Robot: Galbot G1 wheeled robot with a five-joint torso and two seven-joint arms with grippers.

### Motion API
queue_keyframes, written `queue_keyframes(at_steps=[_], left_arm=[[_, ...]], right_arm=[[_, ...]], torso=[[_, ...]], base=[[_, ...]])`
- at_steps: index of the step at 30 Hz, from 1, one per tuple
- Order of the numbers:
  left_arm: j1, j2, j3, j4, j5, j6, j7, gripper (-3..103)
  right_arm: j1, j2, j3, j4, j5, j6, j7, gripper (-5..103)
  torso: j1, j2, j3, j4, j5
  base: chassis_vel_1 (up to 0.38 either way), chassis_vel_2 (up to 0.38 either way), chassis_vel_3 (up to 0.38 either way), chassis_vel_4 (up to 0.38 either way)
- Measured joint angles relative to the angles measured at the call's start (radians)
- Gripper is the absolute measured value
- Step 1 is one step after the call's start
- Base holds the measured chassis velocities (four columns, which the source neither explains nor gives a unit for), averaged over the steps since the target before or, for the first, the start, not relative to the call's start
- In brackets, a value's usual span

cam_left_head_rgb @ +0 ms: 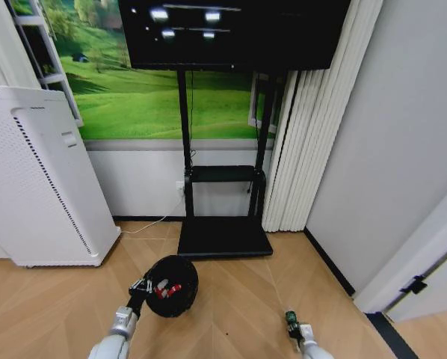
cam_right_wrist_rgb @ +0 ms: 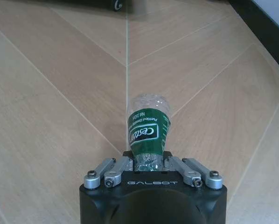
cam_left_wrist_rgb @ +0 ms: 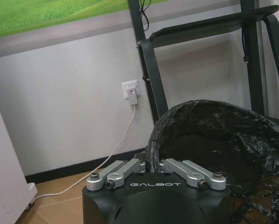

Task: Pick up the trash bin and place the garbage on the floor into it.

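A: Closest to us, our right gripper (cam_right_wrist_rgb: 150,164) is pinched on the green-labelled plastic bottle (cam_right_wrist_rgb: 148,133), low at our right side, held over the herringbone wood floor (cam_right_wrist_rgb: 51,93).

B: And over on our left, the left gripper (cam_left_wrist_rgb: 153,164) is clamped on the rim of the black trash bin (cam_left_wrist_rgb: 214,140), fingers pressed to either side of the bag-lined edge.

A: From the head camera the trash bin (cam_left_head_rgb: 171,286) sits ahead of us on the left, just in front of the black TV stand base (cam_left_head_rgb: 225,237), with the white air purifier (cam_left_head_rgb: 40,179) beyond it.

B: Progress check: we can see a red piece (cam_left_head_rgb: 174,289) and a whitish piece (cam_left_head_rgb: 161,285) already down inside the bin. So two look done, by our reckoning.

A: The bottle (cam_left_head_rgb: 291,320) is the last one, well apart from the bin, off to the right.

B: Orientation: its long axis runs straight out from the right gripper's palm, label lettering running across it. Which end we hold, we can't tell.

A: And the bin's mouth tilts toward us.
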Motion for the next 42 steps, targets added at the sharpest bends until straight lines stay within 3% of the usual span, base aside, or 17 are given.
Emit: queue_keyframes(at_steps=[12, 15, 17, 18, 20, 21, 23, 30, 31, 42], left_arm=[[-0.016, -0.005, 0.018, 0.004, 0.002, 0.0, 0.003, 6], [-0.018, -0.009, 0.02, 0.004, 0.002, 0.0, 0.001, 6], [-0.024, -0.016, 0.03, 0.0, 0.003, 0.0, -0.001, 6], [-0.024, -0.016, 0.03, 0.0, 0.003, 0.0, -0.001, 6], [-0.034, -0.025, 0.045, -0.001, 0.008, 0.005, -0.002, 6], [-0.034, -0.025, 0.045, -0.001, 0.008, 0.005, -0.002, 6], [-0.043, -0.035, 0.054, 0.0, 0.016, 0.008, -0.004, 6], [-0.062, -0.054, 0.082, 0.019, 0.03, 0.01, -0.014, 6], [-0.068, -0.064, 0.11, 0.032, 0.044, 0.01, -0.019, 6], [-0.129, -0.124, 0.238, 0.149, 0.126, -0.009, -0.039, 6]], right_arm=[[-0.135, -0.115, 0.106, 0.358, 0.065, 0.001, 0.031, 24], [-0.171, -0.141, 0.131, 0.478, 0.058, 0.053, -0.033, 24], [-0.201, -0.163, 0.157, 0.591, 0.027, 0.11, -0.125, 24], [-0.201, -0.163, 0.157, 0.591, 0.027, 0.11, -0.125, 24], [-0.23, -0.183, 0.167, 0.688, -0.005, 0.199, -0.207, 24], [-0.23, -0.183, 0.167, 0.688, -0.005, 0.199, -0.207, 24], [-0.236, -0.191, 0.161, 0.744, -0.026, 0.268, -0.261, 24], [-0.211, -0.183, 0.113, 0.776, -0.077, 0.386, -0.371, 24], [-0.187, -0.172, 0.081, 0.753, -0.09, 0.426, -0.414, 24], [-0.039, -0.109, -0.075, 0.581, -0.122, 0.477, -0.439, 24]], torso=[[0.0, 0.0, 0.0, -0.0003, 0.0], [0.0, 0.0, 0.0, 0.0007, 0.0001], [0.0, 0.0, 0.0, 0.0004, -0.0002], [0.0, 0.0, 0.0, 0.0004, -0.0002], [0.0, 0.0, 0.0, 0.0001, 0.0], [0.0, 0.0, 0.0, 0.0001, 0.0], [0.0, 0.0, 0.0, -0.0001, -0.0001], [0.0, 0.0, 0.0, 0.0002, 0.0002], [0.0, 0.0, 0.0, 0.0, -0.0001], [0.0, 0.0, 0.0, -0.0002, 0.0]], base=[[0.0, 0.0, 0.0, 0.0], [0.0, 0.0, 0.0, 0.0], [0.0, 0.0, 0.0, 0.0], [0.0, 0.0, 0.0, 0.0], [0.0, 0.0, 0.0, 0.0], [0.0, 0.0, 0.0, 0.0], [0.0, 0.0, 0.0, 0.0], [0.0, 0.0, 0.0, 0.0], [0.0, 0.0, 0.0, 0.0], [0.0, 0.0, 0.0, 0.0]])
